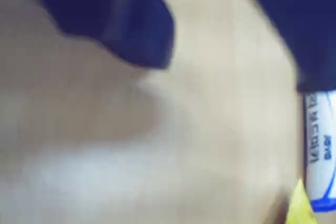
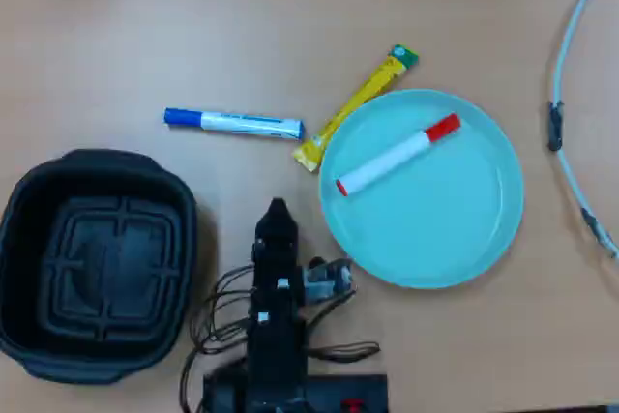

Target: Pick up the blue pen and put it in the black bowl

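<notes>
Wooden table (image 2: 116, 26), black bowl (image 2: 29, 239) empty, blue pen (image 2: 234, 123) outside

Blue pen (image 2: 234, 123): slim marker, white barrel with blue print, blue cap on the end pointing to the left edge of the desk (image 2: 116, 26) in the overhead view. It lies flat on the bare desk, roughly parallel to the far edge, in the middle area. In the wrist view its printed barrel (image 1: 321, 150) shows blurred at the right border.

Black bowl (image 2: 184, 239): large, deep, rounded-square, black, with a ribbed square pattern on its floor. It stands upright and empty at the near left corner of the desk, apart from the pen.
</notes>
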